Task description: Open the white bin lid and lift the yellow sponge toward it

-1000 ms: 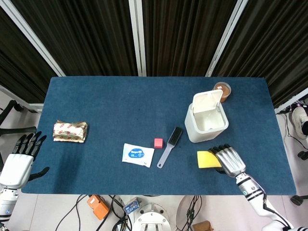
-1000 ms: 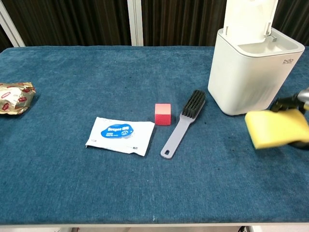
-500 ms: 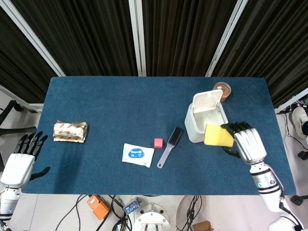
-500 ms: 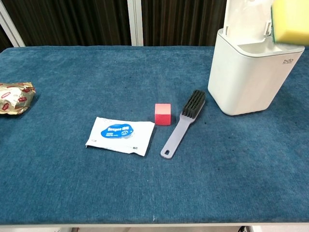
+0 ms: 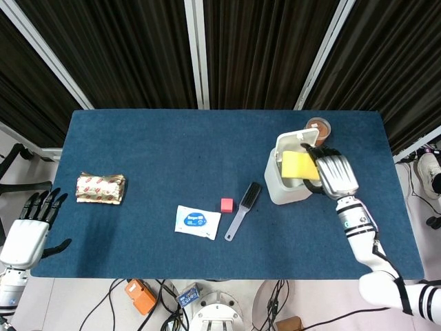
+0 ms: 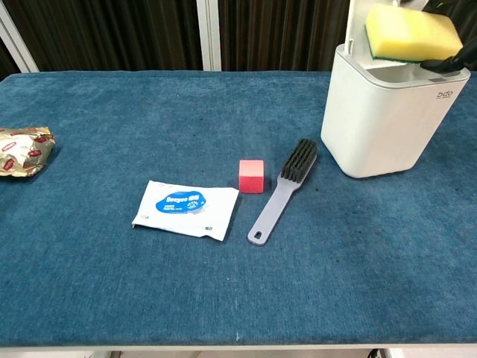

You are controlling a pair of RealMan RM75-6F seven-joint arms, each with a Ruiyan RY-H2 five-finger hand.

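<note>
The yellow sponge [image 5: 297, 165] is gripped by the right hand [image 5: 333, 173] directly above the open mouth of the white bin [image 6: 384, 119], whose lid [image 5: 293, 141] is raised, while the left hand [image 5: 31, 224] is held empty, fingers spread, off the table [image 5: 165, 148] edge.

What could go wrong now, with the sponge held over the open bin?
1. The right hand holds the sponge above the bin, near its front rim; released here, it may catch on the rim and fall onto the table instead of inside.
2. The raised lid stands just behind the sponge; moving further back could knock it shut.
3. The hand is close to the bin; a push might shift it toward the brush.
</note>
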